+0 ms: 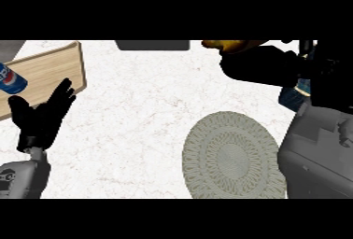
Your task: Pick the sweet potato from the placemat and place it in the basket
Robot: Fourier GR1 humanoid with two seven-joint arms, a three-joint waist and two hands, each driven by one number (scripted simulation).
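Head view, steeply down onto counter (151, 107)

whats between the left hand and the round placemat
Nothing lies there: in the head view only bare white counter separates the open left hand from the round placemat.

A home kitchen is suggested: a pale, marble-patterned surface (151, 116) is seen, with a wooden cutting board (48, 70) at its left edge, a blue soda can (10, 79) on the board, and a round woven placemat (231, 156) laid right of centre.
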